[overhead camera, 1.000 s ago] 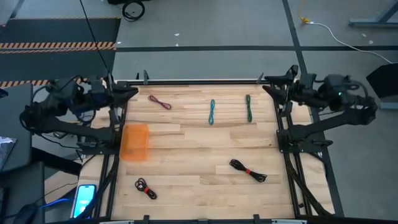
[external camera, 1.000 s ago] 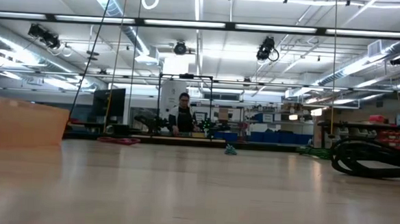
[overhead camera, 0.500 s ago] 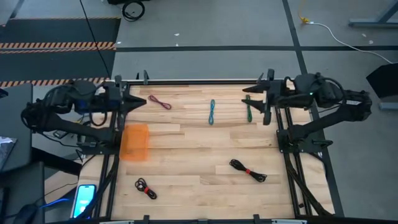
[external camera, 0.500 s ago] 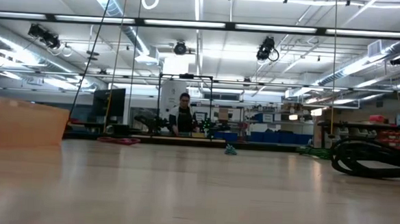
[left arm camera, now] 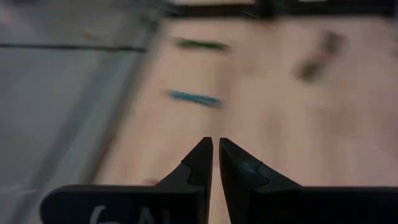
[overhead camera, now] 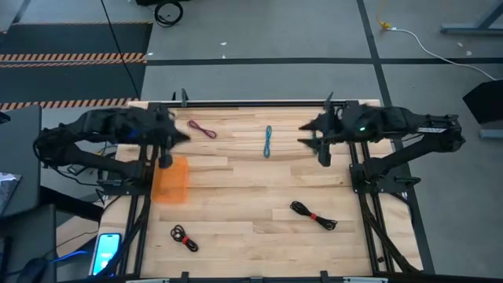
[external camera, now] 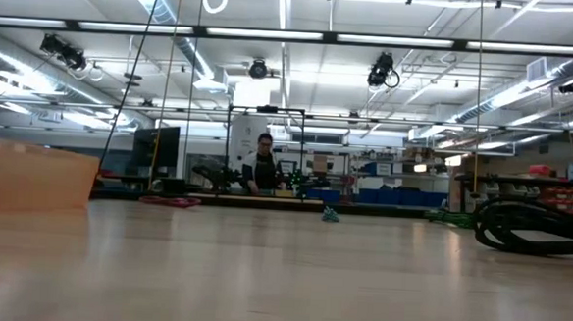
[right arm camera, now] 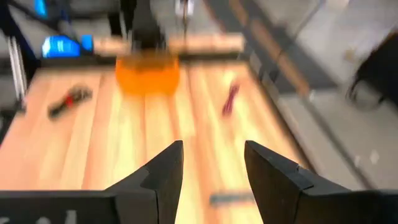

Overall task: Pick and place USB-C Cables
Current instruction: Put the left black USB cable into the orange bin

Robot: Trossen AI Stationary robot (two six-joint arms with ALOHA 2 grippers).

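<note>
Five cables lie on the wooden table. In the high view the maroon cable (overhead camera: 202,129) and the teal cable (overhead camera: 268,141) lie near the far edge. Two black coils with red ties (overhead camera: 313,215) (overhead camera: 184,237) lie near the near edge. My right arm hides the green cable there, but it shows in the left wrist view (left arm camera: 199,43). My left gripper (overhead camera: 182,135) is shut and hovers between the maroon cable and the orange bin (overhead camera: 170,179). My right gripper (overhead camera: 308,141) is open above the green cable's place. The low view shows neither gripper.
The orange translucent bin stands by the left edge. A phone with a lit screen (overhead camera: 108,250) lies off the near left corner. Black frame rails (overhead camera: 251,102) border the table. A person (external camera: 262,169) stands far behind the table. Bare wood lies between the cables at mid-table.
Both arms have swung in from the far corners over the table. The left gripper has moved right and toward the near edge, past the maroon cable. The right gripper has moved left and now covers the green cable. No cable has moved.
</note>
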